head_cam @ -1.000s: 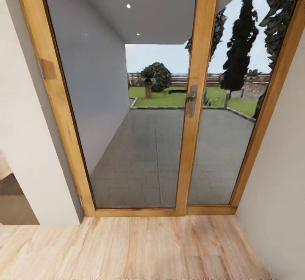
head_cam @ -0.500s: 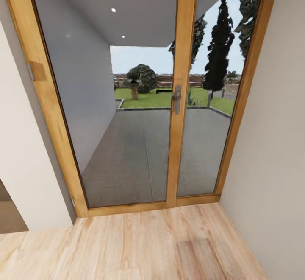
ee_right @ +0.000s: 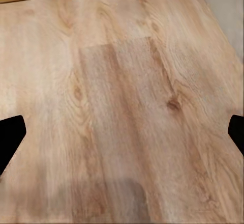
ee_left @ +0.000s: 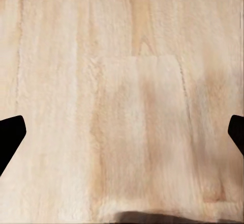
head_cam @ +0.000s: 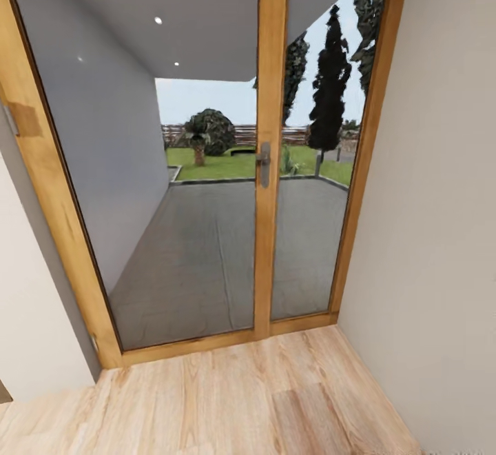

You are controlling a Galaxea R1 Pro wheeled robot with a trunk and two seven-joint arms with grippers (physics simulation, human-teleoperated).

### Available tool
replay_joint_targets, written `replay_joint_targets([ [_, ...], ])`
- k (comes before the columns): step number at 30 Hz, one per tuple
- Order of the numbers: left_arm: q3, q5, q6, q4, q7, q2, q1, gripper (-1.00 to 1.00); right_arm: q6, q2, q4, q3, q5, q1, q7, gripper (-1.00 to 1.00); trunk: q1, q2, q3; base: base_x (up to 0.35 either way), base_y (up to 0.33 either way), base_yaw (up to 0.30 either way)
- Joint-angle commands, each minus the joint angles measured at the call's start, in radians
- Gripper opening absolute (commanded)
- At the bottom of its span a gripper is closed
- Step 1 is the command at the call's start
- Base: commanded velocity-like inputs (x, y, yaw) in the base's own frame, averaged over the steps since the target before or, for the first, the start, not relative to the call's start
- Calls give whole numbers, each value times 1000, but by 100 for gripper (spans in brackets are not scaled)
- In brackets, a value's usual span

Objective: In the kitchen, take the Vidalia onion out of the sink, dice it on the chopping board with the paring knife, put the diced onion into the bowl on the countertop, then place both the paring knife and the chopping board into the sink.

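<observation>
Robot was in transit, facing a tall wood-framed glass patio door [head_cam: 207, 186] with a metal lever handle [head_cam: 264, 163], pale oak plank floor [head_cam: 227, 400] underfoot. No sink, onion or counter in sight. Left gripper [ee_left: 122, 135] and right gripper [ee_right: 122, 135] hung spread wide and empty over the planks. Best move, judging from this: turn away from the door, keep arms tucked, clear the beige wall [head_cam: 434, 234].

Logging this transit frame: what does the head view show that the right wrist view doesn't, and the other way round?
Head view: a wood-framed glass door with a metal handle, and beyond it a paved patio, lawn and trees. Right wrist view: the right claw, its dark fingertips spread wide, holding nothing. Shared: the pale wooden floor and a plain wall.
</observation>
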Motion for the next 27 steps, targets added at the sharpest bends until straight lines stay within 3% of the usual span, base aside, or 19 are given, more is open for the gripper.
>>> replay_joint_targets([
  [1, 3, 13, -1, -28, 1, 1, 0, 100, -1, 4, -30, 0, -1, 0, -16, 100, 0, 0, 0, 0, 0, -200],
  [3, 8, 16, -2, -56, 2, 1, 0, 100, 0, 15, -71, 1, -2, 0, -38, 100, 0, 0, 3, 0, 0, -196],
  [5, 10, 19, -4, -57, 2, -3, 0, 100, 6, 44, -129, 2, -1, 0, -75, 100, 0, 0, 5, 0, 0, -166],
  [10, 12, 20, -42, -26, 4, -4, 0, 100, 20, 62, -147, 5, 0, 0, -95, 100, 0, 0, 10, 0, 0, -145],
  [17, 12, 21, -127, 35, 10, 11, 0, 100, 21, 65, -96, 7, 0, 0, -95, 100, 0, 0, 16, 0, 0, -154],
  [27, 13, 21, -140, 44, 10, 33, 0, 100, 17, 60, -54, 4, -2, 0, -91, 100, 0, 0, 26, 0, 0, -222],
])
